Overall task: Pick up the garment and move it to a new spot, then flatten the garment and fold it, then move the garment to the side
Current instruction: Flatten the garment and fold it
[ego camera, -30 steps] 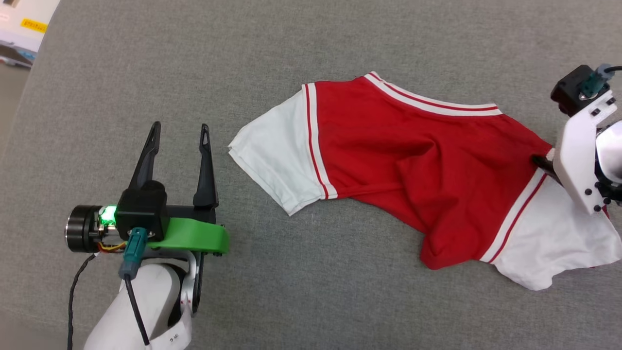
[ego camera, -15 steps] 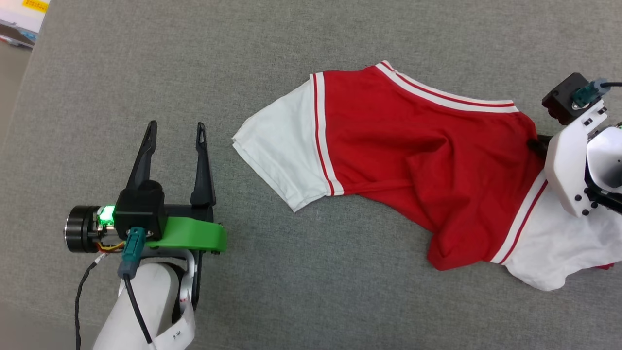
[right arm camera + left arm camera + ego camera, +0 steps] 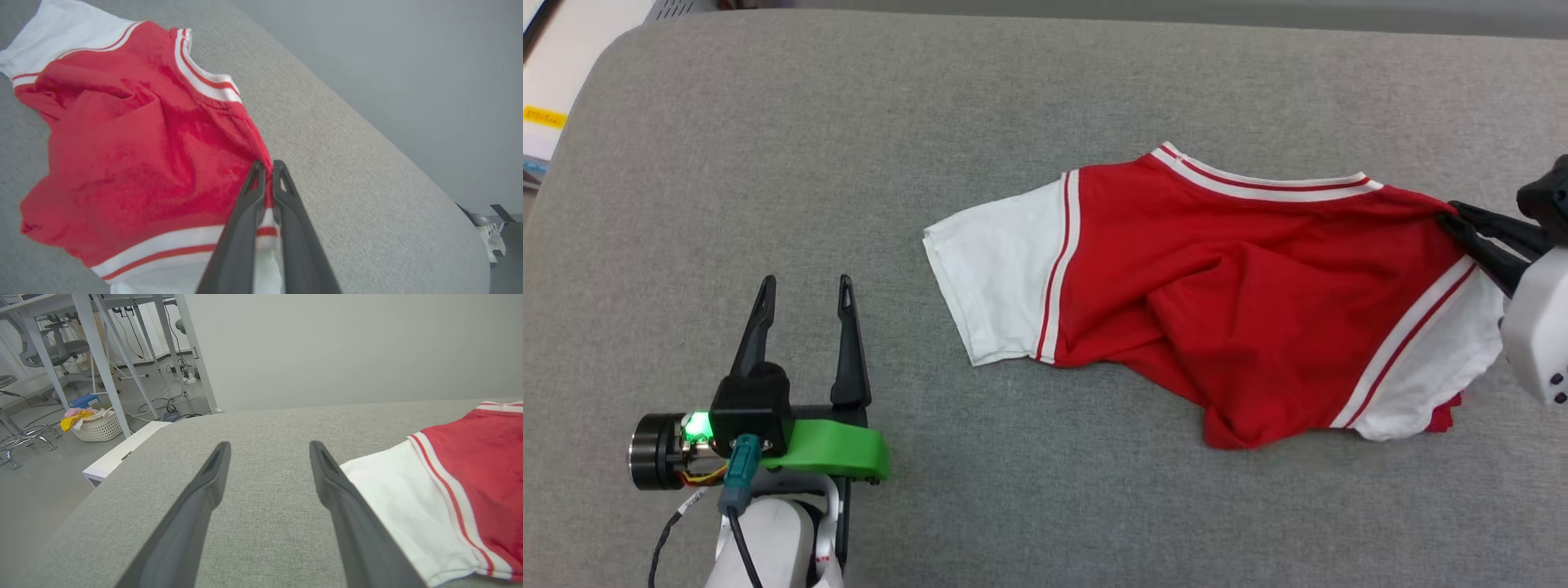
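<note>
The garment (image 3: 1217,278), a red T-shirt with white sleeves and red-and-white striped edging, lies crumpled across the grey padded surface. My right gripper (image 3: 1450,220) is shut on its right shoulder seam, and the cloth there is lifted and pulled taut. In the right wrist view the two fingers (image 3: 282,192) pinch the red cloth (image 3: 135,155) at that seam. My left gripper (image 3: 802,286) stands open above the bare surface, left of the white sleeve (image 3: 996,278) and apart from it. In the left wrist view that sleeve (image 3: 408,506) lies just right of the open fingers (image 3: 212,473).
The grey padded table (image 3: 849,147) has a rounded far-left corner and its far edge near the top of the head view. Beyond that corner, in the left wrist view, a laundry basket (image 3: 96,426), desk legs and cables stand on the floor.
My right gripper has shut on the garment's right shoulder and lifted it, dragging the cloth. The head camera has shifted, bringing the table's far edge into view. The left gripper stays open.
</note>
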`<state>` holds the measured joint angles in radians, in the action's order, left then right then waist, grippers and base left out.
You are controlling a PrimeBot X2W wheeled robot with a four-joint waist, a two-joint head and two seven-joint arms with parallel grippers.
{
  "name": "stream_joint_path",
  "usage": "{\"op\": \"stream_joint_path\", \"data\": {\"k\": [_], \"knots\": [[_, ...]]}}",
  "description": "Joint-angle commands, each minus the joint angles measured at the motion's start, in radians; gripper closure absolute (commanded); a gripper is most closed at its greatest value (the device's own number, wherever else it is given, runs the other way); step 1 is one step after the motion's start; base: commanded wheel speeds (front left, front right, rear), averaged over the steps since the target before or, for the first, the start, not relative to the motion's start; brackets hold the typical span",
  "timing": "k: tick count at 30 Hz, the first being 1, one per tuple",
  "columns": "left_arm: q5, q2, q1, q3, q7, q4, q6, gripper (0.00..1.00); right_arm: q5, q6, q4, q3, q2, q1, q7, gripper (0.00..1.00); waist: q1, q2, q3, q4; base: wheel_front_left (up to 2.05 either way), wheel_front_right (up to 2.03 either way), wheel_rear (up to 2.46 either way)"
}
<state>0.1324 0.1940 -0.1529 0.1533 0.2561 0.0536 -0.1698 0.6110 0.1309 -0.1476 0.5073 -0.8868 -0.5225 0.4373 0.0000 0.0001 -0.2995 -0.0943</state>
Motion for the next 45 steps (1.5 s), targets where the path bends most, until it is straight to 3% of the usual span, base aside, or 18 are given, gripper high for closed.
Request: {"op": "stream_joint_path", "data": {"k": [1,12,22,28,33,39,45], "knots": [[-0.013,-0.009,0.019,-0.005,0.006,-0.002,0.008,0.0,-0.024,0.0,-0.034,-0.042,0.0,0.037,0.019,1.0,0.0,-0.0001,0.028,0.027,0.0,0.0,0.0],[-0.039,-0.048,0.034,-0.021,0.006,-0.005,0.033,0.0,-0.107,0.0,-0.257,-0.345,0.008,0.217,0.187,1.0,0.0,-0.0001,0.025,0.022,0.0,0.0,0.0],[-0.054,-0.087,-0.009,-0.026,0.006,-0.008,0.056,0.0,-0.065,0.0,-0.191,-0.427,-0.042,0.167,0.245,1.0,0.0,-0.0001,-0.074,-0.026,0.0,0.0,0.0],[-0.063,-0.107,-0.051,-0.022,0.006,-0.016,0.065,0.0,-0.044,0.0,-0.061,-0.366,-0.1,-0.005,0.253,1.0,0.0,-0.0001,-0.162,-0.065,0.0,0.0,0.0],[-0.063,-0.123,-0.092,-0.012,0.006,-0.02,0.073,0.0,-0.059,0.0,0.061,-0.239,-0.104,-0.216,0.269,1.0,0.0,-0.0001,-0.234,-0.102,0.0,0.0,0.0],[-0.055,-0.136,-0.131,-0.001,0.006,-0.022,0.074,0.0,-0.103,0.0,0.25,-0.066,-0.039,-0.428,0.288,1.0,0.0,-0.0001,-0.295,-0.134,0.0,0.0,0.0],[-0.044,-0.142,-0.153,0.017,0.006,-0.02,0.07,0.0,-0.1,0.0,0.456,0.061,0.05,-0.505,0.264,1.0,0.0,-0.0001,-0.325,-0.162,0.0,0.0,0.0]]}}
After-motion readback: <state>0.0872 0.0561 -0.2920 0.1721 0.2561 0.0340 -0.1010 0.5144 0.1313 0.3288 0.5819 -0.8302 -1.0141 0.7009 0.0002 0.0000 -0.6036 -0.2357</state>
